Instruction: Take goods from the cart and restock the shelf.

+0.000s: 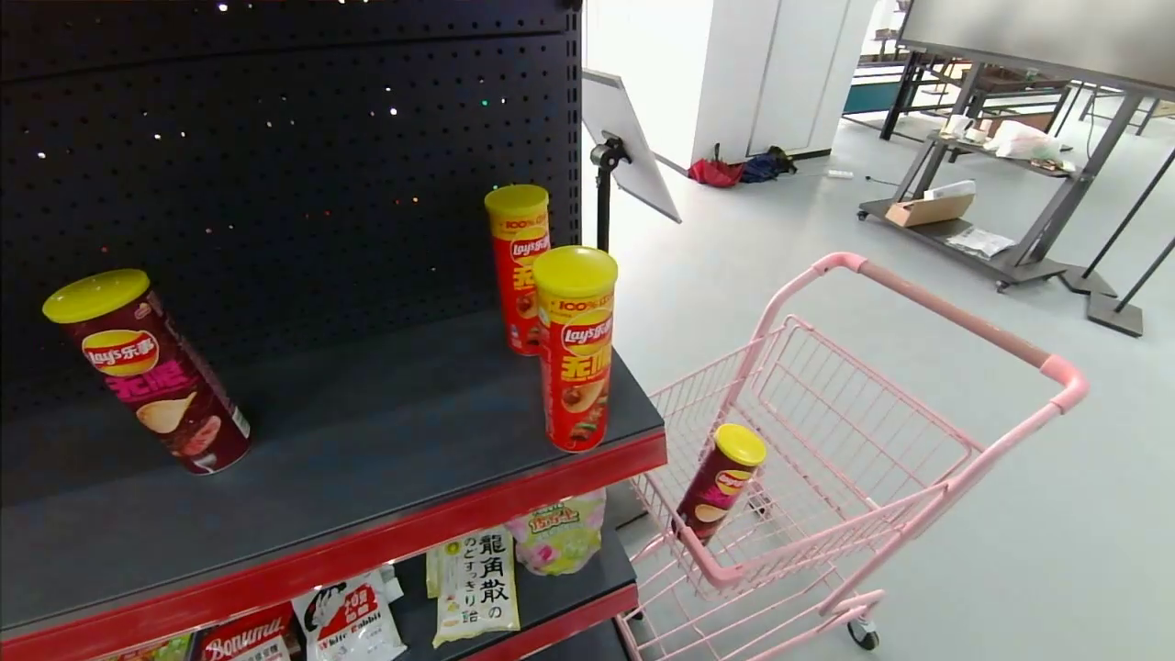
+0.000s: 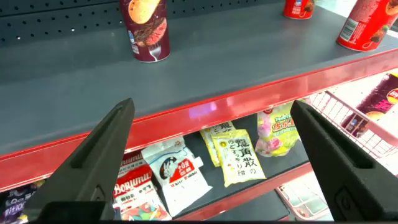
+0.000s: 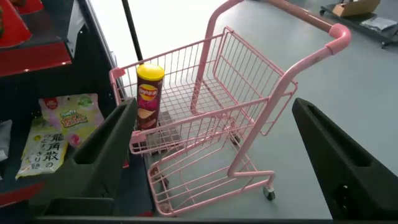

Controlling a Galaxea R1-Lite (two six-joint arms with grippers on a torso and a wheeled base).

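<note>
A pink cart point(image 1: 918, 303) point(image 3: 249, 74) stands to the right of the shelf and holds one maroon chip can point(image 1: 721, 482) point(image 3: 148, 96) with a yellow lid, leaning in its near-left corner. On the dark shelf board point(image 1: 367, 441) point(image 2: 217, 74) stand two red chip cans point(image 1: 576, 349) point(image 1: 520, 266) at the right end and a maroon chip can point(image 1: 151, 372) point(image 2: 144, 28) at the left. My left gripper point(image 2: 211, 162) is open, held in front of the shelf's red edge. My right gripper point(image 3: 211, 162) is open, above the floor beside the cart.
Snack bags point(image 1: 468, 583) point(image 2: 236, 152) lie on the lower shelf. A tilted white board on a stand point(image 1: 629, 142) rises behind the shelf's right end. Metal tables and a low trolley point(image 1: 982, 211) stand far right. Open grey floor surrounds the cart.
</note>
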